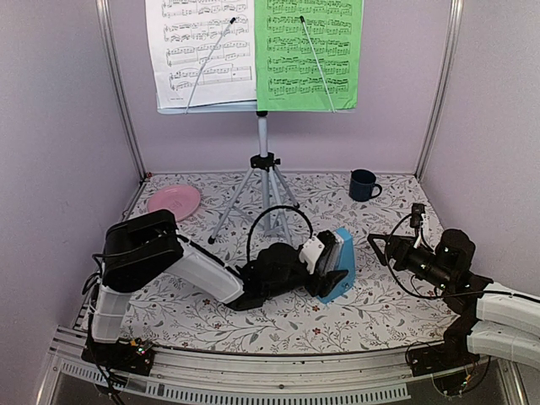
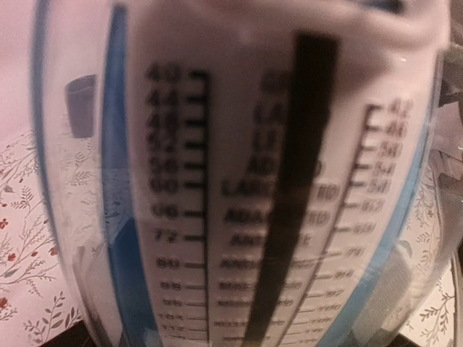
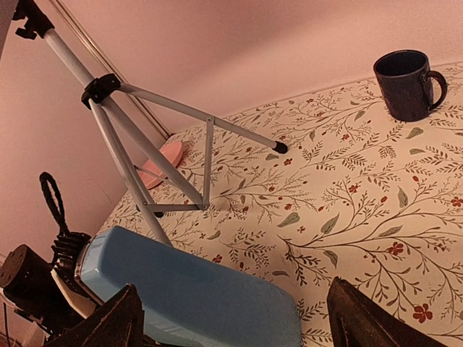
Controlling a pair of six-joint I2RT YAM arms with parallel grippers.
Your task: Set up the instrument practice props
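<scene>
Left pincer [image 1: 323, 268] straddles small blue pyramid metronome [image 1: 341, 263], dial face turned hard toward its wrist, clamp not confirmable, likely to stand it upright short of the silver tripod [image 1: 263, 169] beyond; right pincer [image 3: 231, 289] gaping, empty, waiting alongside.

Before the silver-tripod music stand [image 1: 262, 135] sits the blue pyramid metronome [image 1: 342, 263], the pink plate [image 1: 174, 202] to the stand's left, the dark blue mug [image 1: 364, 185] to its right.

Both arms share one build: smooth white shells over chunky black joints. On the left arm [image 1: 202, 274] a thin black cable [image 1: 278, 207] loops at the wrist's 12 o'clock. The right arm [image 1: 506, 308] trails black cables too, and its fingers [image 3: 108, 322] are dark, tapering wedges.
</scene>
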